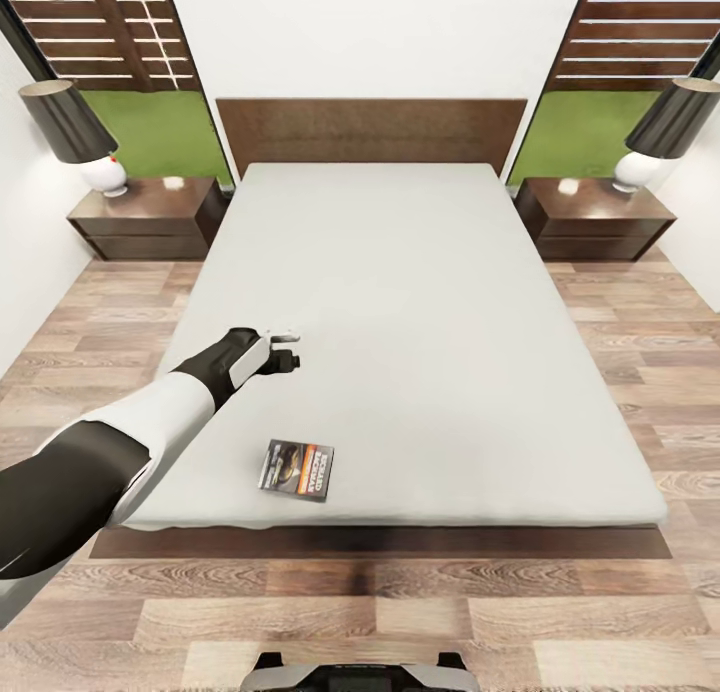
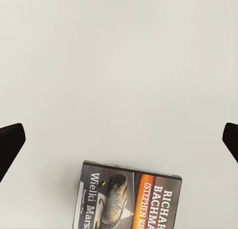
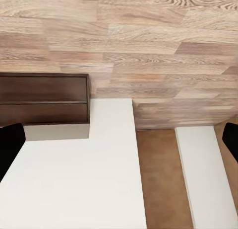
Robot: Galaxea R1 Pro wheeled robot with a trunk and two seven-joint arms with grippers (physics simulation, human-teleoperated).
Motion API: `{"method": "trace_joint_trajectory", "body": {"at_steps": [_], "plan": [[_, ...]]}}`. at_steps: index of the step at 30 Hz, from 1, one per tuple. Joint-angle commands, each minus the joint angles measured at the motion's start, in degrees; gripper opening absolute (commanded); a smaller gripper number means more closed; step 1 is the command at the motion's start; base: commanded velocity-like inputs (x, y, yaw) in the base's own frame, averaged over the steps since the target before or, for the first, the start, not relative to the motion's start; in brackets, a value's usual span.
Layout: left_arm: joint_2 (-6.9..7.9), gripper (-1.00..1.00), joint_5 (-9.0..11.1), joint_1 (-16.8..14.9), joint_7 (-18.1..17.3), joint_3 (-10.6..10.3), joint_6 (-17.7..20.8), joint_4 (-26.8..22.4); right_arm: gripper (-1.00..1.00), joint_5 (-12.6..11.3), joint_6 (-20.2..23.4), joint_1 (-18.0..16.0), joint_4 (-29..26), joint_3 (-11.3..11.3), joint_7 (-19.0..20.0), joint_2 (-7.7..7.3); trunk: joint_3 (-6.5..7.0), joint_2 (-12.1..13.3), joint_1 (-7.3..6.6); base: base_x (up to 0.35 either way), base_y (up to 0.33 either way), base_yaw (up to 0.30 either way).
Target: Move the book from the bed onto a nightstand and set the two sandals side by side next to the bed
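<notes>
Book (image 1: 296,469) lies flat on bed (image 1: 420,302).

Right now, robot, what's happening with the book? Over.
Left end effector open, empty, above the mattress. Book flat on the bed near its foot edge, not grasped. Right end effector open, empty. Nothing between left end effector and book.
</notes>
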Motion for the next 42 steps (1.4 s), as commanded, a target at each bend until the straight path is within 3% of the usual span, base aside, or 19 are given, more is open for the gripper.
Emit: {"method": "trace_joint_trajectory", "body": {"at_steps": [1,42], "plan": [[0.02,1.0,0.6,0.0,0.4,-0.4,0.0,-0.1,1.0,0.6,0.1,-0.1,0.2,-0.5,-0.2,-0.04,-0.17,-0.1,0.02,0.0,0.0,0.0],[0.04,1.0,0.6,0.7,-0.4,-0.7,-1.8,-0.1,1.0,0.6,0.0,0.7,0.2,-0.4,-0.2,0.17,-4.05,-0.1,0.02,0.0,0.0,0.0]]}}
